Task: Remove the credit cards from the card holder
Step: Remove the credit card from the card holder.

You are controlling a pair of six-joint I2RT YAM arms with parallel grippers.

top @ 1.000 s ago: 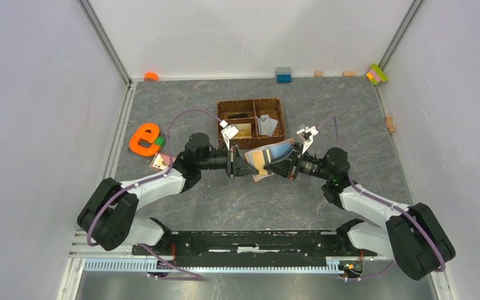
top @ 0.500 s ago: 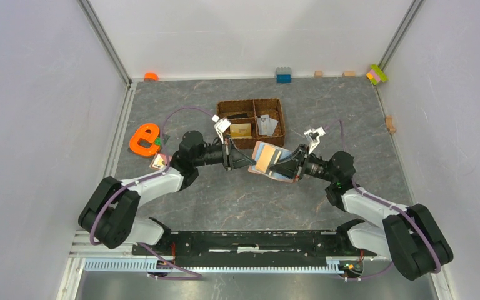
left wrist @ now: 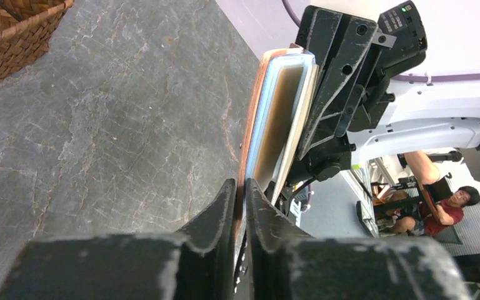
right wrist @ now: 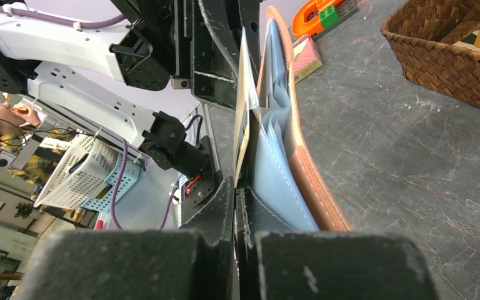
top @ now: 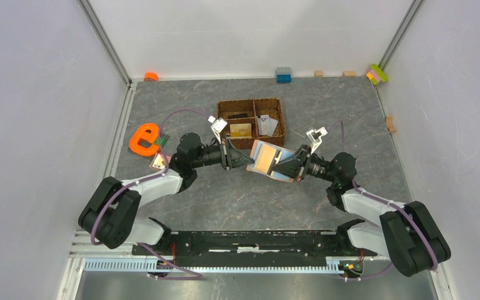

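Held the card holder (top: 264, 157) open in the air near the basket (top: 220, 125), long axis arm to arm, blue lining up. Pinched the left edge with left gripper (top: 249, 162) and a card at the middle with right gripper (top: 279, 169); could not make out what the pockets held.

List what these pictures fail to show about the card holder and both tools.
- What is inside the card holder: too small in the top view, edge-on in both wrist views.
- Whether the left tool, shut on the holder's edge, also pinches a card: left wrist view, its jaws hide the contact.
- How much of the card the right tool grips: right wrist view, jaws hide it.
- Basket: cut off by the left wrist view's corner.
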